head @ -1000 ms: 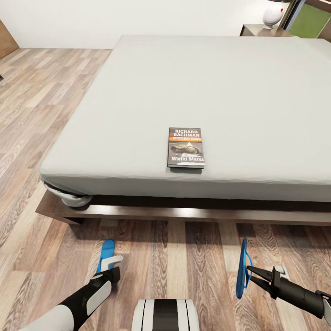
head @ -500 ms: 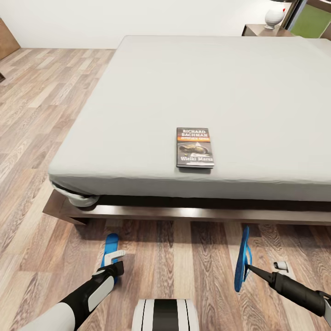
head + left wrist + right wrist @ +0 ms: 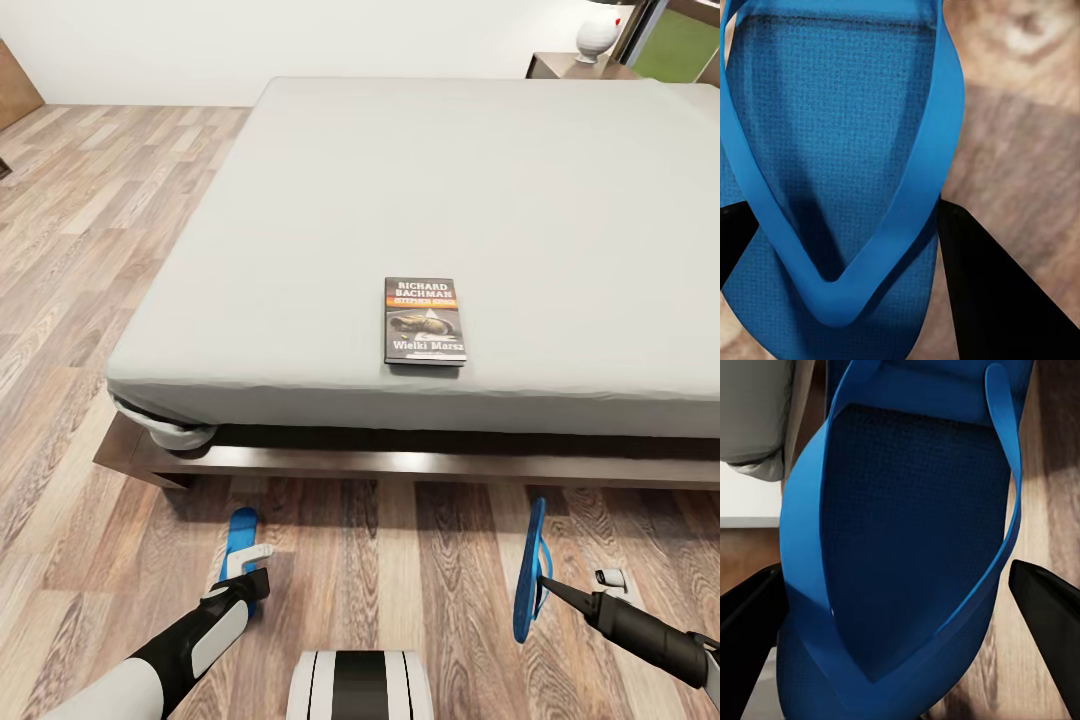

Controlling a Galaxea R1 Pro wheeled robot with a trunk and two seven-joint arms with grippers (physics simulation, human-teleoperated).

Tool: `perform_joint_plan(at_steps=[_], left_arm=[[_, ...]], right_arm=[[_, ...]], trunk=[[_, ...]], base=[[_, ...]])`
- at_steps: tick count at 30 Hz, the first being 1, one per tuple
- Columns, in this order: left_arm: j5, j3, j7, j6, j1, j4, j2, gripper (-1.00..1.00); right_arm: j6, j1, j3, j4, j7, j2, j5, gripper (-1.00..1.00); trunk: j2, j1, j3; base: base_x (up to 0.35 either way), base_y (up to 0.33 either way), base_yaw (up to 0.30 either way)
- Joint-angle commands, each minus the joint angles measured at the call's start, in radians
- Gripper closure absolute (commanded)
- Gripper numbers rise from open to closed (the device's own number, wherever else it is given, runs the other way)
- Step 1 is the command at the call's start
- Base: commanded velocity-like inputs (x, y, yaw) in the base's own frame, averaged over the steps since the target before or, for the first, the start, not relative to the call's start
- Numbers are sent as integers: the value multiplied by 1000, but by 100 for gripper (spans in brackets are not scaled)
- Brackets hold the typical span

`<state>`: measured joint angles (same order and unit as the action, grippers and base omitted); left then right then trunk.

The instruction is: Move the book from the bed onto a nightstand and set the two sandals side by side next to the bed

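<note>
The book (image 3: 425, 322) lies flat on the pale mattress of the bed (image 3: 450, 180), close to its near edge. One blue sandal (image 3: 242, 528) lies flat and low over the wood floor in front of the bed frame. My left gripper (image 3: 246, 570) is shut on it; in the left wrist view the black fingers (image 3: 997, 300) press both sides of the sandal (image 3: 832, 135). The other sandal (image 3: 529, 570) stands on edge off the floor, with my right gripper (image 3: 542, 588) shut on it. The same sandal (image 3: 915, 525) sits between that gripper's fingers (image 3: 1050, 615). A nightstand (image 3: 555, 68) stands at the far right.
A white lamp base (image 3: 597, 32) stands on the nightstand, with a window (image 3: 680, 42) beside it. A bunched white sheet (image 3: 178, 433) hangs at the bed's near-left corner over the dark frame (image 3: 400, 465). Open wood floor (image 3: 80, 260) runs along the bed's left side. My base (image 3: 360, 685) is below.
The camera turned, so the whole scene slid right about a second ago. My left gripper and its sandal edged toward the bed. Over the last half second almost nothing moved.
</note>
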<state>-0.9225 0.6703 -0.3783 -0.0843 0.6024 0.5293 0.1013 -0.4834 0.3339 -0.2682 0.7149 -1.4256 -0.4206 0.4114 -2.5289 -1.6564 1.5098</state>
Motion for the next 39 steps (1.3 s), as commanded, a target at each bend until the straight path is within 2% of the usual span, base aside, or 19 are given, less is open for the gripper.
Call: perform_joint_plan(at_steps=[1, 16, 39], left_arm=[[-4, 8, -9, -3, 1, 3, 1, 100], [-4, 8, -9, -3, 1, 3, 1, 100], [-4, 8, -9, -3, 1, 3, 1, 100]], right_arm=[[-11, 0, 0, 0, -3, 0, 3, 100], [-11, 0, 0, 0, -6, 0, 4, 100], [-11, 0, 0, 0, -6, 0, 4, 100]], trunk=[[0, 0, 1], [0, 0, 1], [0, 0, 1]], base=[[0, 0, 0], [0, 65, 0], [0, 2, 0]])
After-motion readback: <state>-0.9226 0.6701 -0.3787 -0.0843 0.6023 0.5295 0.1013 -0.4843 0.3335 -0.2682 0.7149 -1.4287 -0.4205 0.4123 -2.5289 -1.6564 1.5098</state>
